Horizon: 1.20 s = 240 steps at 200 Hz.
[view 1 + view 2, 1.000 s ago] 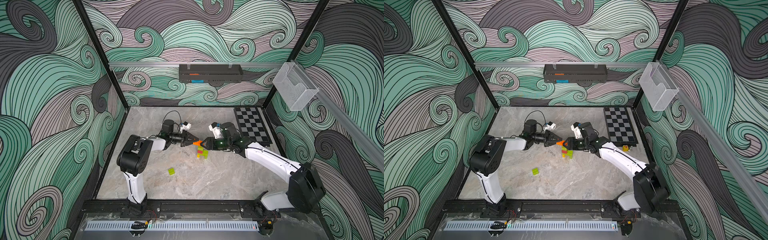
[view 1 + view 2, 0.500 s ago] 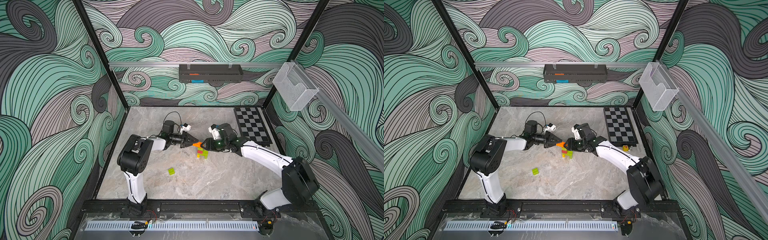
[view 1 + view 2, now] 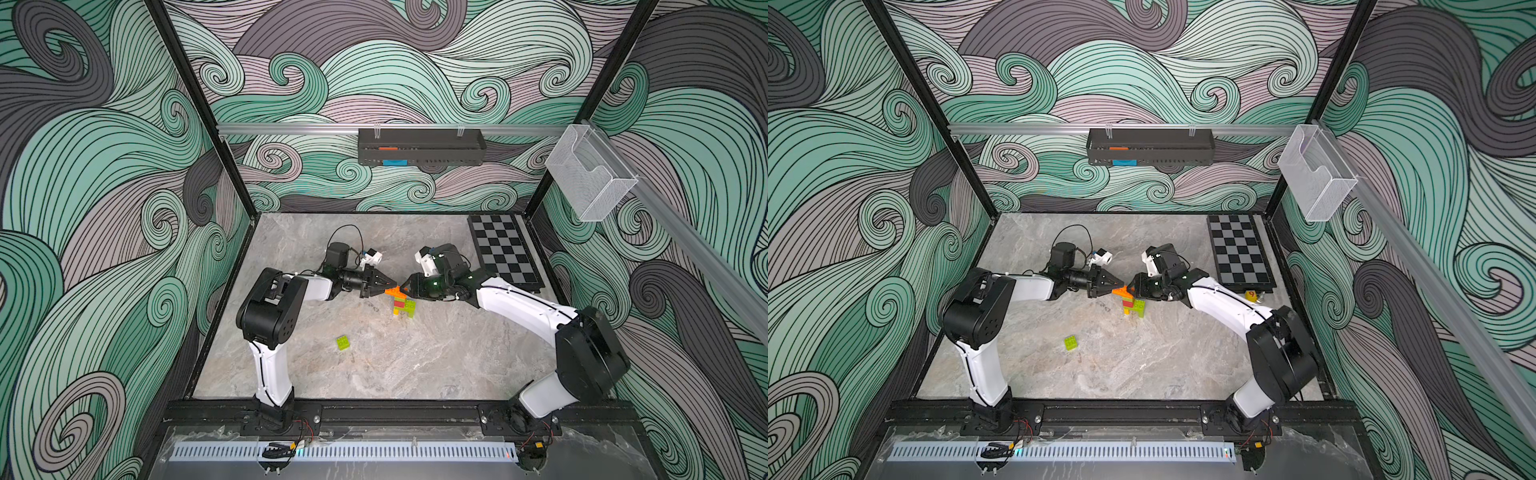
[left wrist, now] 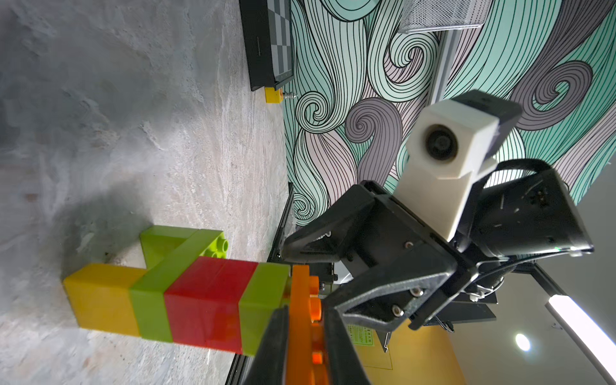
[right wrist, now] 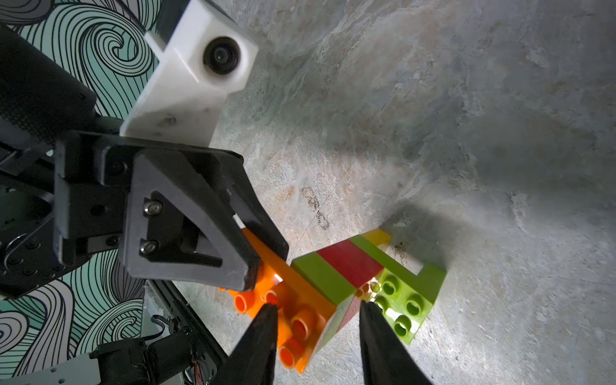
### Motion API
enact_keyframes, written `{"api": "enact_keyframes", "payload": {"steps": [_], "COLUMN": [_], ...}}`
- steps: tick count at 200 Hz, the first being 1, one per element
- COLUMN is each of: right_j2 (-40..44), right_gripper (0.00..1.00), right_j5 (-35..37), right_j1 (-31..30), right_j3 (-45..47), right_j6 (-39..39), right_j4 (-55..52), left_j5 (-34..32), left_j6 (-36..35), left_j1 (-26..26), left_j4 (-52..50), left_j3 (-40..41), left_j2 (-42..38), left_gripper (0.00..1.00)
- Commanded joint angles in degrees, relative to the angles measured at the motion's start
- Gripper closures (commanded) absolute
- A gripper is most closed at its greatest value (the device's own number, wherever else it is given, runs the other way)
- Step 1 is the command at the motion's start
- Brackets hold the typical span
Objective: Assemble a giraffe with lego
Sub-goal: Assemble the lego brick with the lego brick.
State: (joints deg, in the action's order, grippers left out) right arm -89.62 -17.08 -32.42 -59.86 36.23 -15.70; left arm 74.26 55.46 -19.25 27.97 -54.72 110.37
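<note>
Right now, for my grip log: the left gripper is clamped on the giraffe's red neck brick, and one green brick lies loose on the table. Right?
Not quite: the left gripper is clamped on the orange head brick, not the red neck brick, as the left wrist view shows.

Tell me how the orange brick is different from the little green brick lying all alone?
The orange brick is long; the green brick is short. The orange brick sits atop the giraffe, pinched by the left claw; the green brick lies loose on the table, untouched. Both are studded plastic bricks.
</note>
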Motion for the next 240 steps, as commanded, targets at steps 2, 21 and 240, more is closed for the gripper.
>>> {"api": "enact_keyframes", "payload": {"steps": [2, 21, 240], "right_j2": [-1.2, -1.8, -4.2], "right_gripper": [0.61, 0.62, 0.83], "right_j5": [0.3, 0.3, 3.5], "right_j1": [0.1, 0.0, 0.0], "right_j3": [-1.3, -1.1, 7.6], "right_j6": [-0.3, -0.5, -1.8], "right_j4": [-1.1, -1.7, -0.5], "left_j5": [-0.8, -0.9, -12.6], "left_j6": [-6.1, -7.9, -28.3], "left_j1": [0.1, 0.1, -2.2], "left_j4": [-8.3, -10.9, -41.3], "left_j3": [-0.5, -1.0, -7.4], "left_j2": [0.4, 0.5, -5.8], "left_gripper": [1.0, 1.0, 0.22]}}
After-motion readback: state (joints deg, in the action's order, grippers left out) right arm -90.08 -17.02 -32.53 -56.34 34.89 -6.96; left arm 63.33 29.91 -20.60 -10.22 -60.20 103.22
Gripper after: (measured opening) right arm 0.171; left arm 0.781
